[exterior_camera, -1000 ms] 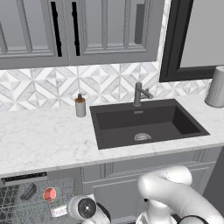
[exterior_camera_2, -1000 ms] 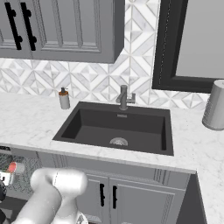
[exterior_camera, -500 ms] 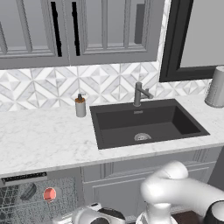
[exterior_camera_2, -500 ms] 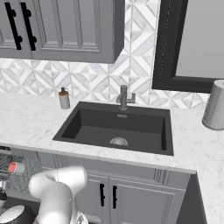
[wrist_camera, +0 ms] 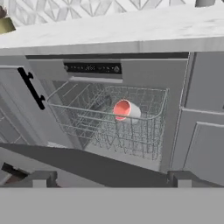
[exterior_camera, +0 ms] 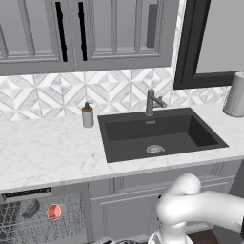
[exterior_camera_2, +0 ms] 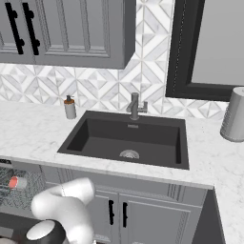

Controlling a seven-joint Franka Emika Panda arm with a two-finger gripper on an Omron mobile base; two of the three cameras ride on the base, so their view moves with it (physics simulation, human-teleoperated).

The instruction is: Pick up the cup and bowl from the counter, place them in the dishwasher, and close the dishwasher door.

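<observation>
The dishwasher (wrist_camera: 92,68) stands open under the counter (wrist_camera: 131,33), its wire rack pulled into view. The cup (wrist_camera: 125,110) lies on its side in the rack, red mouth facing me. It also shows as a red spot in both base views, the cup (exterior_camera: 54,211) at lower left and the cup (exterior_camera_2: 17,182) at the left edge. A dark round shape beside it looks like the bowl (exterior_camera: 31,208), standing on edge in the rack. The dishwasher door (wrist_camera: 87,164) hangs open, low and flat, just past my fingertips. My gripper (wrist_camera: 113,178) is open and empty, low in front of the door.
A black sink (exterior_camera: 159,133) with a faucet (exterior_camera: 151,101) is set in the counter (exterior_camera: 47,152). A soap bottle (exterior_camera: 87,116) stands left of the sink, and a tall grey canister (exterior_camera: 234,95) at the far right. Grey cabinet doors (wrist_camera: 205,127) flank the dishwasher.
My arm has swung lower and my hand has dropped below the bottom edge of the left base view. Cup, bowl and door have not moved.
</observation>
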